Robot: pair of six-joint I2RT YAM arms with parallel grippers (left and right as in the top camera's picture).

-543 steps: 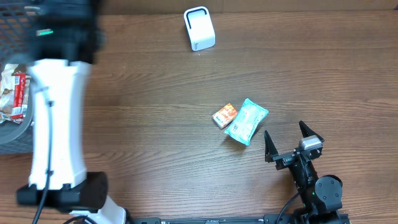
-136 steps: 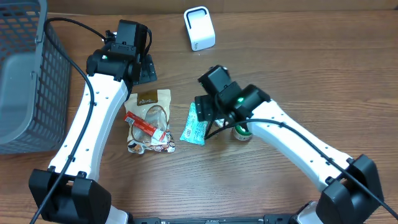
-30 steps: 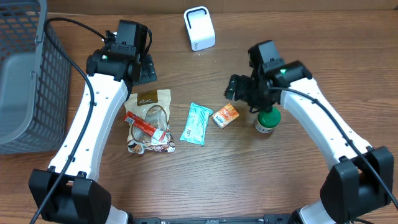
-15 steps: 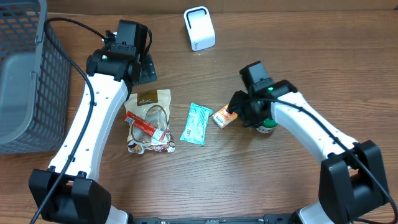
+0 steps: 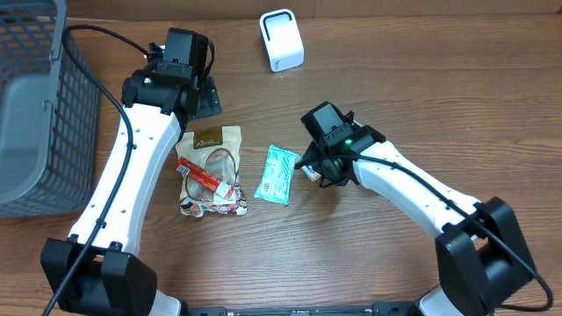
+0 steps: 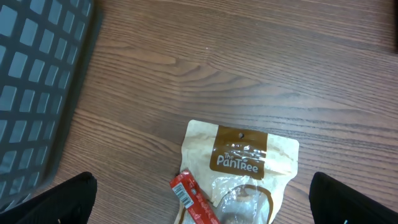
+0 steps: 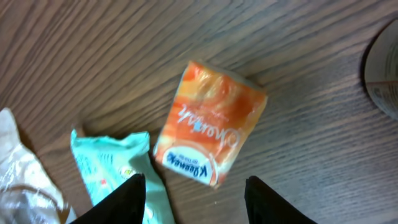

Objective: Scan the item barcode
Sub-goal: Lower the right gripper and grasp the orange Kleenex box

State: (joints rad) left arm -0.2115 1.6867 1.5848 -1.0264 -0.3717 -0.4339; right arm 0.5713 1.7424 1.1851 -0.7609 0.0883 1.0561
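A grey basket point(image 5: 26, 114) sits at the left edge of the bench point(image 5: 439, 105). The left pincer point(image 6: 200, 186) hangs spread wide over a beige bag point(image 5: 211, 140), holding nothing. The white scanner point(image 5: 281, 39) stands at the far edge. The right pincer point(image 7: 194, 186), fingers apart, hovers over the orange packet point(image 7: 210, 130), which lies flat and unpinched just beside a teal packet point(image 5: 277, 174).

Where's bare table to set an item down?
Bare table right of the scanner, and between scanner and right gripper. Crowded mid-table: snack bag, teal packet, orange packet in a row.
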